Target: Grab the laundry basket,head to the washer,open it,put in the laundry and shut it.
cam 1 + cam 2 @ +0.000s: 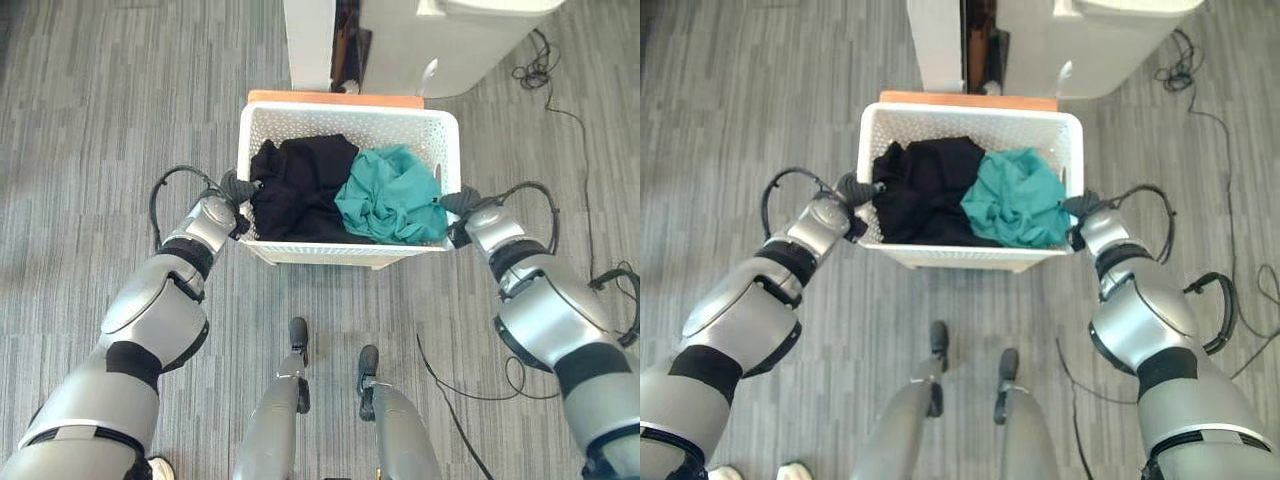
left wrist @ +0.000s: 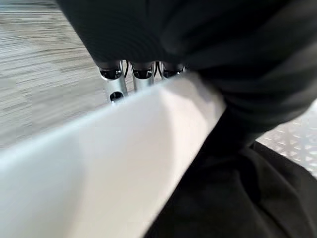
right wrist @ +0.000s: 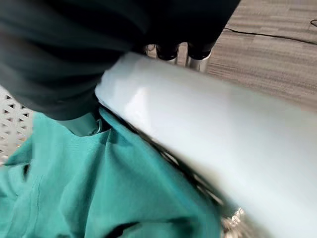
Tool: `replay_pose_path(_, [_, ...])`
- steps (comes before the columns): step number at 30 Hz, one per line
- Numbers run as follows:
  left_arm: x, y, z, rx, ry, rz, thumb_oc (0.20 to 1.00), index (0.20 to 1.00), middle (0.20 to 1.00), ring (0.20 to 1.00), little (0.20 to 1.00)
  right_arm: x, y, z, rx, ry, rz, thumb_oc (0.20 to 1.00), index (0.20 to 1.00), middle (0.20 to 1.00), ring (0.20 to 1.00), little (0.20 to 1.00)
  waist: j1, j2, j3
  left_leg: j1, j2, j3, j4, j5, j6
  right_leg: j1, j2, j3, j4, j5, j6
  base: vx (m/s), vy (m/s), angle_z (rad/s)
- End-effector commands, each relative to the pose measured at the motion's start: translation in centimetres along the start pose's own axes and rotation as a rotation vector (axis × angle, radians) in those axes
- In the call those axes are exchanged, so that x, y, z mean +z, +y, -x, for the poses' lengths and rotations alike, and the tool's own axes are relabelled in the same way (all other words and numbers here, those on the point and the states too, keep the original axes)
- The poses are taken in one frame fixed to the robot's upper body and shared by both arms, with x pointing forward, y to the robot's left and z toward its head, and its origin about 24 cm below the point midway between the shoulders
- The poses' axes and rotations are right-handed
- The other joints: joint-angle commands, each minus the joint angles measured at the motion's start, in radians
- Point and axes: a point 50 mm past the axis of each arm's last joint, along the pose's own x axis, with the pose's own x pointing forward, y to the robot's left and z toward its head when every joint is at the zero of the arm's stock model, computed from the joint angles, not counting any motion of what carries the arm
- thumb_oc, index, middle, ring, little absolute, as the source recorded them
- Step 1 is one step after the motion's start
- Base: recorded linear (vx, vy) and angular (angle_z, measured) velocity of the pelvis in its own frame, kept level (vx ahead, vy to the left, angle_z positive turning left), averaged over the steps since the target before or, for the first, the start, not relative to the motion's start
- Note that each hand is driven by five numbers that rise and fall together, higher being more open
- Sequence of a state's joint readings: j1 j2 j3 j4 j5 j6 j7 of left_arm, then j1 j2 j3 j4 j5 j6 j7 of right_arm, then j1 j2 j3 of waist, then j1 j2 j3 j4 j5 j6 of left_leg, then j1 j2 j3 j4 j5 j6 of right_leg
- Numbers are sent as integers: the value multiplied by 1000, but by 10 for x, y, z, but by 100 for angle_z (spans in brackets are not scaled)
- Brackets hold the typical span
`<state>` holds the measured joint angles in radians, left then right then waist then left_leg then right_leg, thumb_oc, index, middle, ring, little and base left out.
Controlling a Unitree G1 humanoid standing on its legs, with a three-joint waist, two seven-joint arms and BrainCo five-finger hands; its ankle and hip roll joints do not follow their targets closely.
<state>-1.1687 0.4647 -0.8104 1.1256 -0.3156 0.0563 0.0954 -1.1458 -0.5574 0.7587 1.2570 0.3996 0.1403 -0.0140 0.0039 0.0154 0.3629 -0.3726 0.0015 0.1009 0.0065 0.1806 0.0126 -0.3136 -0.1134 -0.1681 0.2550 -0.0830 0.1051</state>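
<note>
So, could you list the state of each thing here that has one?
laundry basket: upright, full, gripped on both side rims
black clothes: crumpled in basket, left part
teal garment: crumpled, right part
left robot hand: curled over left rim
right robot hand: curled over right rim

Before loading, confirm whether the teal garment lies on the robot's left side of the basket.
No: the teal garment lies toward the right side, the black clothes on the left.

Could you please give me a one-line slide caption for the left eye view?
Both hands, left hand and right hand, grip the rims of a white laundry basket holding black and teal clothes.
</note>
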Motion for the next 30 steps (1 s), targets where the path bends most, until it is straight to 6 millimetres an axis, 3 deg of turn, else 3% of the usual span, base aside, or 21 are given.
replay_pose_path(1, [46, 13, 0, 37, -213, 25, 200, 200, 200, 200, 200, 32, -36, 7, -62, -161, -13, 200, 200, 200, 200, 200, -20, -4, -29, 76, 35, 30, 60, -104, -58, 35, -70, 10, -159, 189, 42, 132, -11, -7])
replay_pose_path(2, [33, -1, 10, -17, -253, 77, 200, 200, 200, 200, 200, 17, -29, 13, -18, -201, -3, 200, 200, 200, 200, 200, -27, -2, -51, 123, 39, 35, 53, -116, -52, 70, -67, 11, -154, 174, 41, 98, -15, -8])
replay_pose_path(5, [4, -18, 33, -99, -285, 198, 200, 200, 200, 200, 200, -29, -23, 31, 45, -212, -34, 200, 200, 200, 200, 200, -38, 0, -95, 179, 42, 44, 35, -124, -46, 112, -65, 6, -154, 161, 40, 128, -26, -12])
replay_pose_path(8, [-38, -51, 62, -202, -218, 284, 200, 200, 200, 200, 200, -77, -23, 68, 81, -212, -55, 200, 200, 200, 200, 200, -44, -2, -141, 243, 41, 46, 18, -141, -39, 162, -61, 5, -153, 141, 39, 148, -34, -2])
replay_pose_path(12, [-66, -95, 89, -351, -141, 369, 200, 200, 200, 200, 200, -129, -21, 113, 120, -152, -99, 200, 200, 200, 200, 200, -50, -3, -199, 310, 36, 44, -1, -160, -32, 220, -63, -5, -158, 121, 39, 134, -36, 0])
replay_pose_path(14, [-70, -99, 93, -361, -128, 376, 200, 200, 200, 200, 200, -139, -19, 119, 124, -129, -117, 200, 200, 200, 200, 200, -49, -3, -211, 321, 34, 41, -4, -162, -31, 231, -62, -6, -161, 118, 38, 86, -31, 4])
replay_pose_path(15, [-73, -101, 99, -376, -127, 389, 200, 200, 200, 200, 200, -156, -15, 131, 136, -87, -164, 200, 200, 200, 200, 200, -54, -4, -230, 339, 32, 36, -9, -169, -27, 246, -59, -3, -165, 113, 39, 85, -29, 6])
replay_pose_path(19, [-80, -102, 106, -403, -113, 363, 200, 200, 200, 200, 200, -178, -9, 150, 168, -17, -212, 200, 200, 200, 200, 200, -60, -3, -257, 362, 31, 36, -19, -177, -24, 260, -55, 6, -167, 107, 39, 64, -14, -3])
replay_pose_path(26, [-81, -108, 105, -412, -101, 353, 200, 200, 200, 200, 200, -188, -1, 155, 172, 13, -261, 200, 200, 200, 200, 200, -67, -5, -277, 373, 24, 39, -19, -190, -19, 270, -55, 16, -172, 107, 41, 7, 9, -6])
replay_pose_path(30, [-70, -108, 99, -411, -137, 312, 200, 200, 200, 200, 200, -191, 0, 156, 126, 11, -307, 200, 200, 200, 200, 200, -84, -4, -267, 366, 18, 43, -2, -201, -14, 258, -58, 27, -146, 104, 43, -23, 45, -10])
